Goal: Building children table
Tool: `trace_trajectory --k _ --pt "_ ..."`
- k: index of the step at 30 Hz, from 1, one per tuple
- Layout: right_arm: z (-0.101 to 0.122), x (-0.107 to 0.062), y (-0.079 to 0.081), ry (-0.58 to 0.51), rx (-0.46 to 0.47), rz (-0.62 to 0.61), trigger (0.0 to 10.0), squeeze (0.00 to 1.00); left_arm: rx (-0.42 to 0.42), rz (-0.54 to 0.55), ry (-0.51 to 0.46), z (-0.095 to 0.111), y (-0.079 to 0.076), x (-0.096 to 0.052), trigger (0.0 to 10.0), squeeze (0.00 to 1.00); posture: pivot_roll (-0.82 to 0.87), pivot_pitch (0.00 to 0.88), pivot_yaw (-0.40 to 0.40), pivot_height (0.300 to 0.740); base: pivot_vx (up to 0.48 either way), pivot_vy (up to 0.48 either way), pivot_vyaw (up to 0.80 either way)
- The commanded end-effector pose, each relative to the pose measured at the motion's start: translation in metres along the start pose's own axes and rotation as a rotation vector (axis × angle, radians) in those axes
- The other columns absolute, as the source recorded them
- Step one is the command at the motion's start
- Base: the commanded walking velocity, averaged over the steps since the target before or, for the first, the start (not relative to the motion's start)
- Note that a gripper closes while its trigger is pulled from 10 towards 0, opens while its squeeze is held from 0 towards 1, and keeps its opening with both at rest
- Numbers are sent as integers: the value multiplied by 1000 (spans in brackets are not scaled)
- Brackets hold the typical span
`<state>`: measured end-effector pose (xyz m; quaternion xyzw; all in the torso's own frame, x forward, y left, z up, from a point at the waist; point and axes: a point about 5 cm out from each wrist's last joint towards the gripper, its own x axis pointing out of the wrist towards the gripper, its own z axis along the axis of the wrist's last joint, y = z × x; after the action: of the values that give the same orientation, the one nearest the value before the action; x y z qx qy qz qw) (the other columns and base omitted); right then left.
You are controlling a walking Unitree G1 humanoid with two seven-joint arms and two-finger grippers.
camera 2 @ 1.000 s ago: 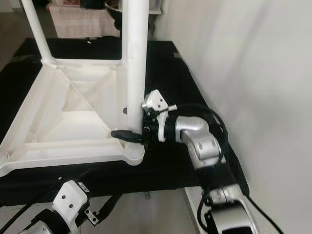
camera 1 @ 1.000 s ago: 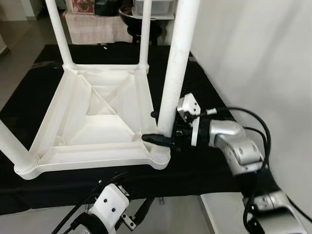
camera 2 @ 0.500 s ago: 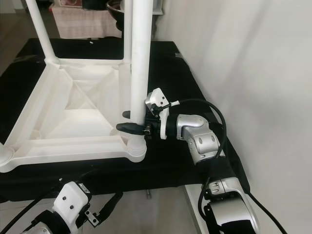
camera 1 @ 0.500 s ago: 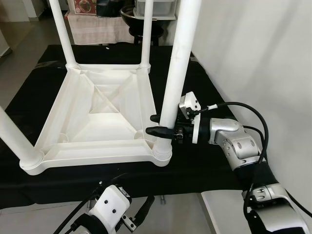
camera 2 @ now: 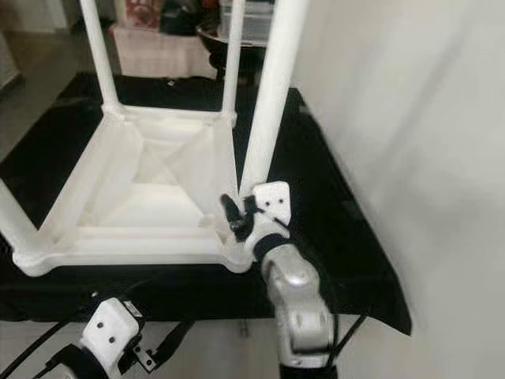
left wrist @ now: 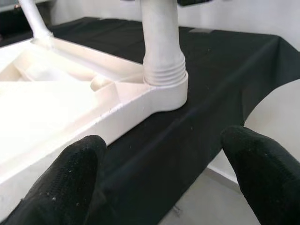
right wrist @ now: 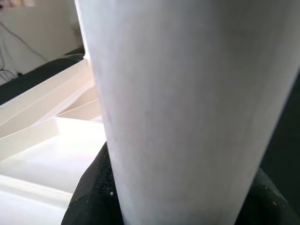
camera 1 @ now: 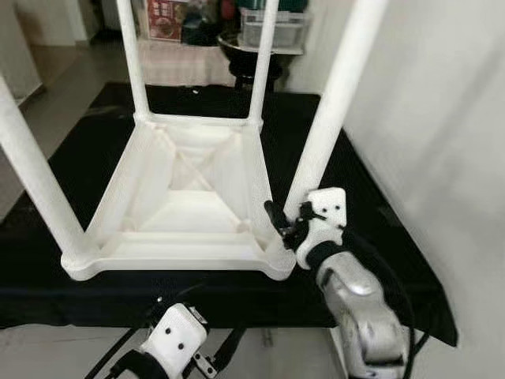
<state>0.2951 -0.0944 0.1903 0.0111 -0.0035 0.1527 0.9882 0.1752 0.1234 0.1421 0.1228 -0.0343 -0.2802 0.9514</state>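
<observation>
A white plastic children's table (camera 1: 173, 260) lies upside down on a black cloth (camera 1: 371, 229), with all its legs pointing up. My right gripper (camera 1: 290, 223) is shut on the near right leg (camera 1: 327, 134) just above its corner socket. In the right wrist view that leg (right wrist: 187, 108) sits between the black fingers (right wrist: 93, 187). My left gripper (left wrist: 161, 140) hangs low in front of the table's near edge, open and holding nothing. Its wrist view looks at a leg's threaded base (left wrist: 161, 70) seated in a corner socket.
A white wall (camera 1: 442, 118) runs close along the right side of the cloth. Behind the table stand a dark bowl and a clear box (camera 1: 268, 28) among clutter. Bare floor (camera 1: 47, 103) lies to the left. The near left leg (camera 1: 35, 181) rises steeply close to me.
The whole view has shifted and pulled back. My right arm has swung from the leg's right side round to its near side, its gripper still at the leg's base. The left arm stays low.
</observation>
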Motion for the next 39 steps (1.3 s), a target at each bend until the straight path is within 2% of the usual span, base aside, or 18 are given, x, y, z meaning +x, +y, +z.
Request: trace_trajectory --k 1,3,4,5,7,8,12,14,17,18,20,25,28,29,30,31,32,39 --pt "-25 3 1 121 28 -13 0 0 -5 -11 14 -4 -2 0 10000 0 58 138 -81 740 0 0 0" --pt "-25 5 2 128 39 -9 0 0 -5 -11 13 -4 -2 0 10000 0 58 138 -81 740 0 0 0" --pt "-25 7 3 140 36 9 6824 0 -4 -9 13 -4 -1 0 10000 0 55 138 -80 740 0 0 0" --pt "-24 9 4 147 32 22 10000 0 -4 -8 12 -4 -1 0 10000 0 55 138 -80 740 0 0 0" --pt "-21 13 5 136 33 79 10000 0 -4 -6 12 -4 -1 0 10000 0 54 138 -81 740 0 0 0" --pt "-13 16 6 110 52 145 10000 1000 -5 -4 11 -4 -1 0 10000 0 53 138 -80 740 0 0 0" --pt "-6 15 8 91 68 172 10000 1000 -5 -4 10 -4 0 1 10000 0 53 138 -80 740 0 0 0" --pt "19 23 3 -1 48 331 10000 1000 -5 -4 8 -4 -1 2 10000 0 52 133 -82 740 0 0 0" --pt "30 26 -2 -33 9 443 10000 1000 -6 -4 7 -4 -1 2 10000 0 55 133 -86 740 0 0 0" --pt "39 29 -10 -51 -47 568 10000 0 -6 -3 5 -3 -2 3 10000 0 58 134 -89 740 0 0 0" --pt "46 30 -18 -51 -101 678 10000 0 -6 -1 4 -3 -2 3 10000 0 58 134 -89 740 0 0 0" --pt "47 32 -21 -42 -152 730 10000 0 -6 -1 4 -3 -2 3 10000 0 60 135 -89 740 0 0 0" --pt "53 38 -24 -11 -240 854 10000 0 -6 1 3 -2 -3 2 10000 0 68 140 -91 740 0 0 0" --pt "55 41 -24 4 -256 907 8157 0 -7 2 3 -2 -3 2 10000 0 70 145 -93 740 0 0 0" --pt "55 41 -24 4 -256 907 8157 0 -7 2 3 -2 -3 2 10000 0 70 145 -93 740 0 0 0" --pt "56 42 -23 13 -255 939 3412 0 -7 2 3 -2 -4 2 10000 0 70 145 -93 740 0 0 0" --pt "56 44 -23 17 -245 954 0 0 -8 2 3 -1 -4 2 10000 0 69 145 -91 740 0 0 0" --pt "53 46 -27 24 -204 1004 0 0 -10 0 4 -2 -5 1 10000 0 53 146 -95 740 0 0 0"
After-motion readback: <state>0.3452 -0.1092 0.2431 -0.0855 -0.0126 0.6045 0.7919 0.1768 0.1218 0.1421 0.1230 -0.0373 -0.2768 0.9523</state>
